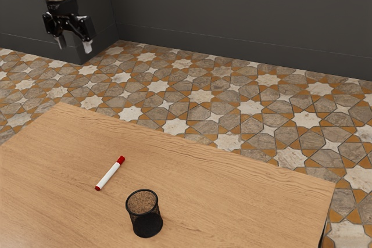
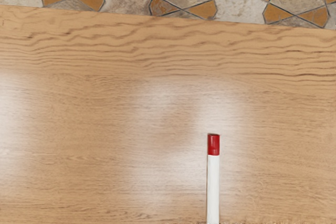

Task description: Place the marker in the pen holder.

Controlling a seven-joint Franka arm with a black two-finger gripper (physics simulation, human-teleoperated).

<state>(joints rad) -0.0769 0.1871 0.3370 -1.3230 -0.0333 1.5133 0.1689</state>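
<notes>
Surveying the desk (image 1: 244,201): marker (image 1: 109,176) lying flat on the wood, near the holder (image 1: 147,225) but not touching it. White barrel (image 2: 213,190), red at both ends; the longer red piece, which we take for the cap (image 1: 121,160), points away from the holder. Holder upright, black mesh, open at the top.

Our gripper (image 1: 74,45) hangs high beyond the desk's edge, fingers spread, nothing between them. Step in hand, by our reading: the approach, with all the work ahead.

Handling, as we judge it: light, stiff, smooth plastic; hard to crush, easy to roll if one finger nudges it first. Best hold is across the barrel near its middle, one finger down each side, squeeze moderate. We would avoid gripping by the cap, which might slide off. Too near an end and the marker could swivel in our grasp.

After lifting, we would need it tipped towards upright, one end over the mouth; a clipped rim could topple the holder, probably light as well.
</notes>
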